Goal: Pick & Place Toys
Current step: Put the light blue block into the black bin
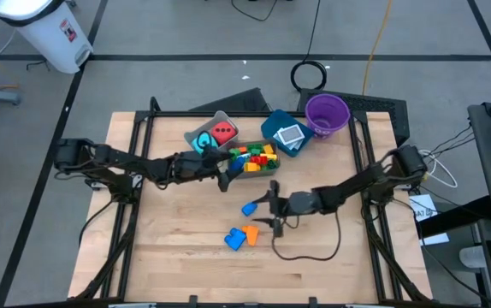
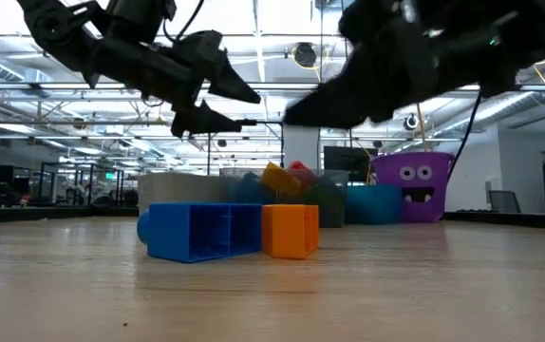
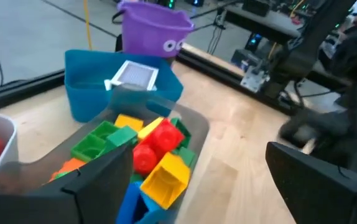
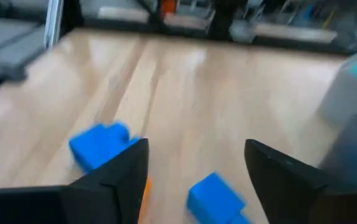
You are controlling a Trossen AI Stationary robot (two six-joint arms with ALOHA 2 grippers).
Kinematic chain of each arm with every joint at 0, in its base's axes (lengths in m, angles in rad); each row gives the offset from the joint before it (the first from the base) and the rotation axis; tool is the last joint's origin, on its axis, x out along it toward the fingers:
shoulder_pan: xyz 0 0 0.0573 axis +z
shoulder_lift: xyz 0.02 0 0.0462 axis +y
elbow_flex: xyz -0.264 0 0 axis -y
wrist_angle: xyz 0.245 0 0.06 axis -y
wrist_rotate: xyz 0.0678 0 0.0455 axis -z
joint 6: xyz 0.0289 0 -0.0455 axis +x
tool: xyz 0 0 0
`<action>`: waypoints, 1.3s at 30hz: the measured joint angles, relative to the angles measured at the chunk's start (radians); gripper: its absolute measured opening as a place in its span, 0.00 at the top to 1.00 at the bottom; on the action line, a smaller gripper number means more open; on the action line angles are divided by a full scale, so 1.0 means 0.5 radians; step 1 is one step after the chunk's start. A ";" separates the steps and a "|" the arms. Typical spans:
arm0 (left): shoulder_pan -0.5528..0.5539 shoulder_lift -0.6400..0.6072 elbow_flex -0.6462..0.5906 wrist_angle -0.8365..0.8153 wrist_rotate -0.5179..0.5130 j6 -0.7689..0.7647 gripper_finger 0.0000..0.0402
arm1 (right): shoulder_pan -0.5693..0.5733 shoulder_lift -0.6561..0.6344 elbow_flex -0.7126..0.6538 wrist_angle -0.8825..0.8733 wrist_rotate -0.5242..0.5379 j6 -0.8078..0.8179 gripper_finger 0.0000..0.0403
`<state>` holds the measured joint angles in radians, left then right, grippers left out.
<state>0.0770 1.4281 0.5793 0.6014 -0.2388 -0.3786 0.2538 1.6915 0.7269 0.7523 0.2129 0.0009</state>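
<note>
Mixed red, green, yellow and blue bricks (image 1: 255,158) lie heaped together. A cyan cube (image 1: 202,141) and red cube (image 1: 223,133) sit side by side. Two blue bricks (image 1: 250,208) and one orange brick (image 1: 251,234) lie loose on the bench (image 1: 186,248).

Bright overhead light; right wrist view blurred.

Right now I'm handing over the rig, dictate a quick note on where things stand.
Left gripper: fingers open, empty, over the dark bin of mixed bricks.
Right gripper: fingers open, empty, above the table among the loose bricks.
Done: most bricks in the dark bin, two cubes in the grey bin, card in the teal bin.
Left: blue brick, plus a blue brick and orange brick side by side.
</note>
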 joint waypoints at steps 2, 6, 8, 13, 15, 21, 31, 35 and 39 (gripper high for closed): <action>-0.016 -0.008 0.001 0.014 -0.002 0.007 0.09 | -0.027 0.115 0.080 -0.093 -0.017 0.023 0.39; -0.037 -0.004 0.001 0.004 -0.002 0.013 0.11 | -0.101 0.299 0.239 -0.232 -0.035 0.025 0.38; -0.041 0.005 0.001 -0.003 -0.001 0.014 0.11 | -0.138 0.372 0.289 -0.251 -0.145 0.020 0.38; -0.041 0.007 0.001 -0.033 -0.002 0.015 0.10 | -0.182 0.478 0.312 -0.266 -0.275 0.026 0.38; -0.041 0.007 0.001 -0.048 -0.002 0.016 0.10 | -0.194 0.507 0.314 -0.272 -0.273 0.001 0.38; -0.041 0.008 0.001 -0.048 -0.003 0.016 0.12 | -0.194 0.508 0.310 -0.361 -0.276 -0.059 0.42; -0.041 0.008 0.001 -0.050 -0.003 0.012 0.12 | -0.194 0.480 0.309 -0.432 -0.278 -0.086 0.71; -0.041 0.008 0.001 -0.060 -0.004 0.008 0.13 | -0.194 0.353 0.308 -0.506 -0.274 -0.085 0.76; -0.041 0.008 0.001 -0.064 -0.004 0.014 0.13 | -0.194 0.167 0.308 -0.575 -0.273 -0.032 0.76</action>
<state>0.0565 1.4319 0.5797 0.5695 -0.2405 -0.3714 0.1566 1.7750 0.8812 0.4648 0.0766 -0.0150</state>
